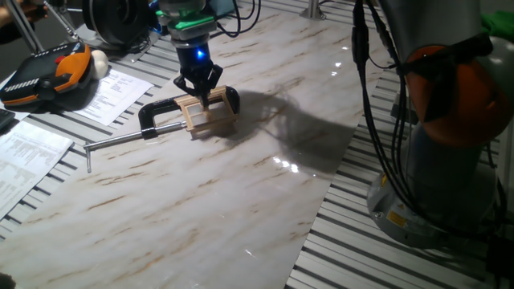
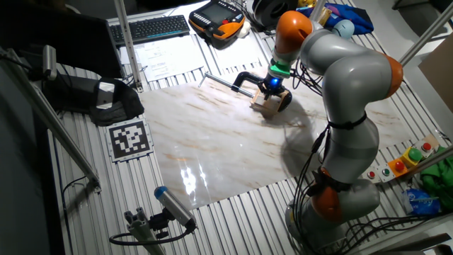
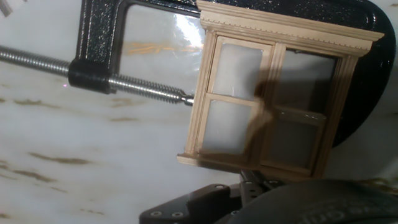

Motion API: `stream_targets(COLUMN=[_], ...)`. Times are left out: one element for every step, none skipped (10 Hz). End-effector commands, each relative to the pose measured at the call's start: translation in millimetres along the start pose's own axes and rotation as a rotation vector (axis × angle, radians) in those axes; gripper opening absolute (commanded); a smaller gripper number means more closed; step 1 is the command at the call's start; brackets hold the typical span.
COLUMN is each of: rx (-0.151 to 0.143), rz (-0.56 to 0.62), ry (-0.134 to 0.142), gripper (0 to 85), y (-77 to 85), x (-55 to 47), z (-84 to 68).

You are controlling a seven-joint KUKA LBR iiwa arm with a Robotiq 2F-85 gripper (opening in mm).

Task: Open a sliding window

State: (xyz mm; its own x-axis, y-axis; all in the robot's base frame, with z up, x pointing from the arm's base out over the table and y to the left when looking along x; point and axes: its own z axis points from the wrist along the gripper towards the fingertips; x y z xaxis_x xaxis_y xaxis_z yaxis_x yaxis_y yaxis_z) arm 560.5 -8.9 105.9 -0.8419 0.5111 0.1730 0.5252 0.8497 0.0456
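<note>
The sliding window (image 1: pixel 209 112) is a small pale-wood frame held in the black C-clamp (image 1: pixel 157 112) on the marble tabletop. My gripper (image 1: pixel 206 99) hangs straight above it, fingers drawn together, tips at the window's top edge. In the other fixed view the window (image 2: pixel 267 105) sits below the gripper (image 2: pixel 272 91). The hand view shows the window (image 3: pixel 273 99) close up, its four panes two by two, and a dark blurred shadow falls across the middle post. I cannot tell whether the fingertips touch the wood.
The clamp's steel bar (image 1: pixel 112 141) sticks out to the left over the marble; its screw (image 3: pixel 124 84) presses the window's side. Papers (image 1: pixel 112 92) and an orange-black teach pendant (image 1: pixel 48 76) lie at the back left. The robot base (image 1: pixel 450 160) stands at the right.
</note>
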Motion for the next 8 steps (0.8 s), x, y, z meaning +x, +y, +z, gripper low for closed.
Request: stream_targets(rx=[0.004,0.003,0.004,0.009,0.009,0.011,0.015,0.022], rz=[0.003,0.011,0.015,0.019,0.025,0.027,0.025,0.023], ry=[0.000,0.000,0.002,0.000,0.000,0.008,0.009,0.008], gripper=[0.0,0.0,0.0,0.0,0.0,0.0,0.0,0.0], y=[0.8,2.2,3.2,3.6,3.9,4.6,4.8,5.1], x=[-0.9,-2.9,-4.3,-5.8,-7.3,-8.6,-9.0,-9.4], z=[1.5,3.8,4.2,5.5,7.3,8.9,9.8,10.6])
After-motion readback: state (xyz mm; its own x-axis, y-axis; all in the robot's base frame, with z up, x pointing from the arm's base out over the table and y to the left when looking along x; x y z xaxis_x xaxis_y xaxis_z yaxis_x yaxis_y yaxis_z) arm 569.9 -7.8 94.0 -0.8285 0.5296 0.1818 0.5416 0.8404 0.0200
